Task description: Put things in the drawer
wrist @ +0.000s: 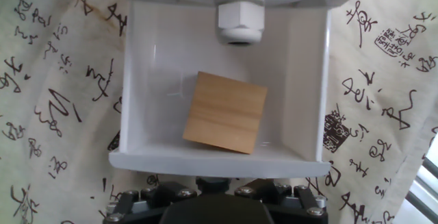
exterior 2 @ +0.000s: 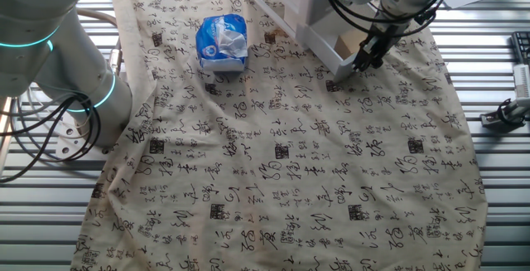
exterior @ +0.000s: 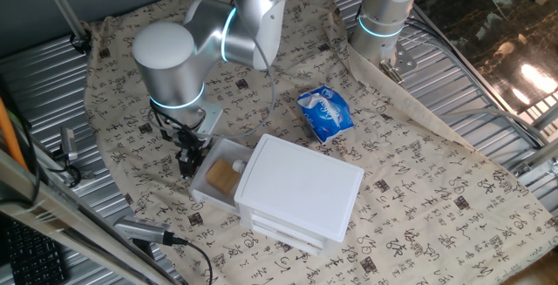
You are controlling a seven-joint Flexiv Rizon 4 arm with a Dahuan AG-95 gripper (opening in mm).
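One small light-brown wooden block is seen lying flat on the floor of the shallow white tray-like top drawer, turned a little askew to its walls and touching none of them, so the placing part of the task is judged to be done already. That drawer is pulled out from the boxy white plastic stacked-drawer unit, which is set on a beige cloth printed with dark characters. The two-finger gripper is held low at the drawer's front wall, just outside it, and nothing is carried in it; how far apart the fingers stand cannot be told (only their base is caught at the bottom of the hand view). Such a position is judged suited to pushing the drawer shut. A crumpled blue-and-white packet is left on the cloth, well apart from the unit.
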